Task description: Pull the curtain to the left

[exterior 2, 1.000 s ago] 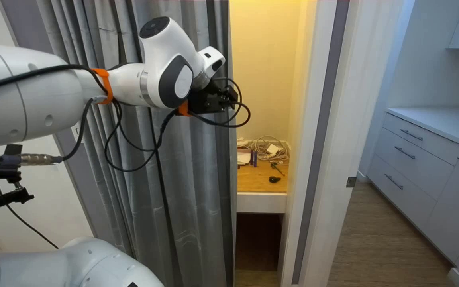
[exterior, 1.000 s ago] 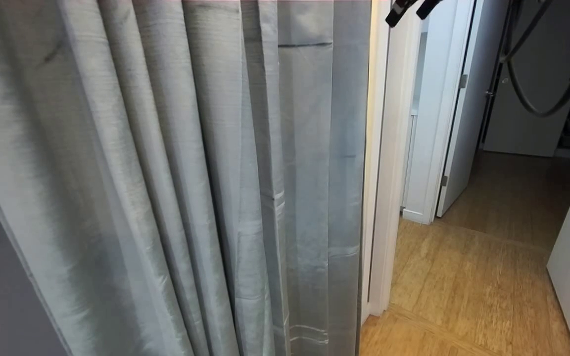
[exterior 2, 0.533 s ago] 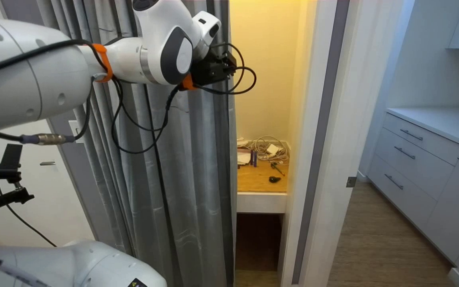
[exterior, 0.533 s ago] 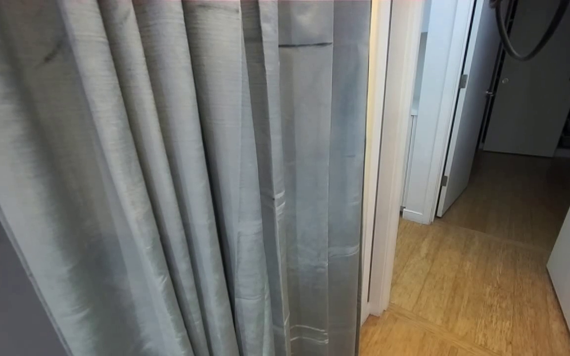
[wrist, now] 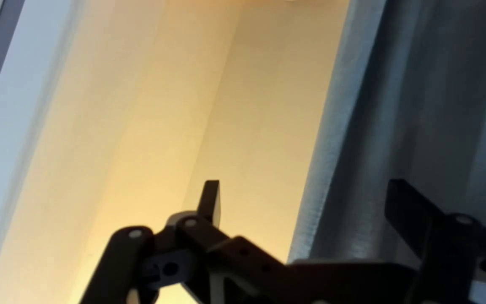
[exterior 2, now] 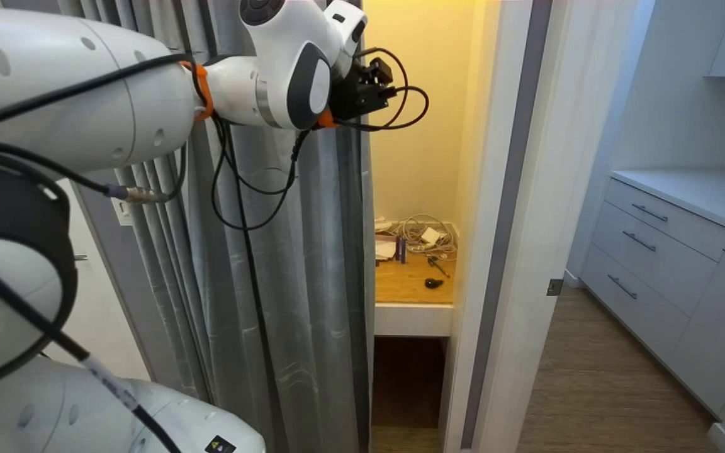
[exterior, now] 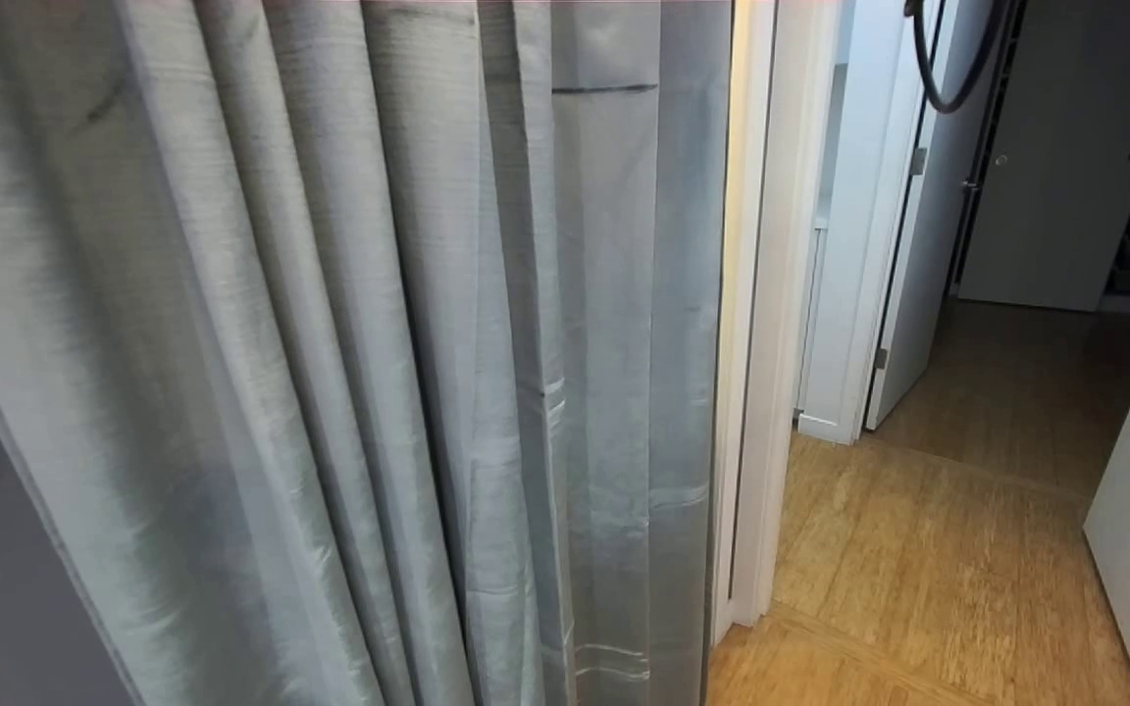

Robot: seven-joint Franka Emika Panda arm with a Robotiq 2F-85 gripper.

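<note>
The grey-blue pleated curtain [exterior: 428,294] hangs to the floor; it shows in both exterior views [exterior 2: 318,264]. Its free edge borders a lit yellow recess. In the wrist view my gripper [wrist: 305,188] is open, with a wide gap between the fingers. The curtain [wrist: 378,169] fills the right side there, and its free edge runs through the gap. The left finger stands before the yellow wall and the right finger before the fabric. I cannot tell whether the fabric lies between the fingers in depth. In an exterior view the fingers are hidden behind the hand [exterior 2: 299,69].
A white door frame [exterior 2: 494,251] stands right of the recess. A shelf [exterior 2: 406,289] with cables and small items lies inside it. Cable loops [exterior 2: 400,110] hang from the wrist. White drawers [exterior 2: 646,251] stand far right, and a wooden floor [exterior: 898,559] lies beyond the curtain.
The arm has risen, then moved right toward the recess in an exterior view. The fingertips have left the top of an exterior view. The curtain's free edge has shifted very slightly left.
</note>
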